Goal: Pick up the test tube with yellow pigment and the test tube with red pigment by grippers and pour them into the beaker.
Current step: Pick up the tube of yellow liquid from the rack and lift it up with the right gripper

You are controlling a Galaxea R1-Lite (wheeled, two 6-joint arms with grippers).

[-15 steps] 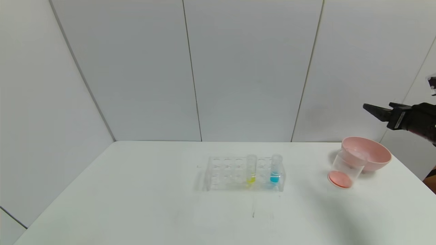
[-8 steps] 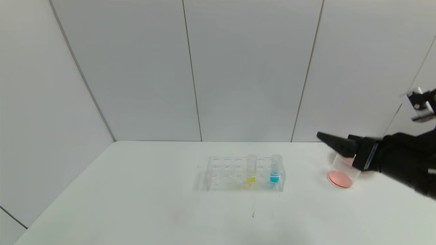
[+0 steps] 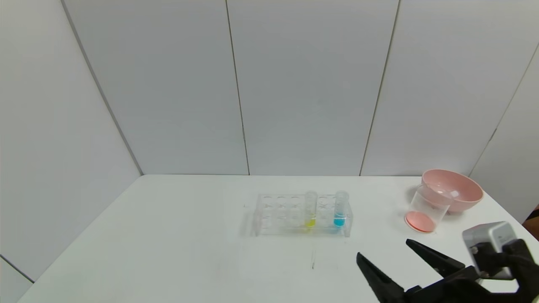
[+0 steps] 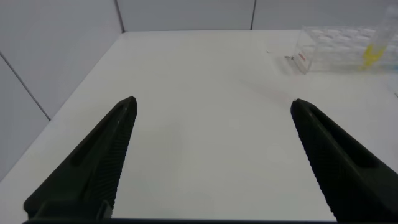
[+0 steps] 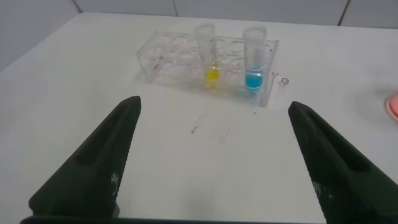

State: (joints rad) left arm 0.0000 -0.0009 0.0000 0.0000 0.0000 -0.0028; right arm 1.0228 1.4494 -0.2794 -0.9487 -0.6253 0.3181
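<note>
Yellow test tube [image 3: 310, 209] sat upright in the clear rack [image 3: 278, 214] mid-table, blue tube [image 3: 340, 209] a couple of holes to its right. No red tube anywhere in the rack; beaker [image 3: 426, 208] stood off to the right, touching or just in front of the pink bowl [image 3: 457, 191], with orange-red already at its bottom, so probably the red pour was done, though hard to be sure from here.

Big change over the last second: right gripper [image 3: 389, 256] dropped from up high by the bowl, swung past the beaker, and ended still well above the near right of the table, pointed toward the rack. Looked like lining up for the yellow one next.

Fingers [image 5: 118, 155] spread wide, holding nothing, touching nothing, tubes framed between them but well ahead. Left gripper [image 4: 214, 109] parked off to the left over bare table, also wide apart and empty.
</note>
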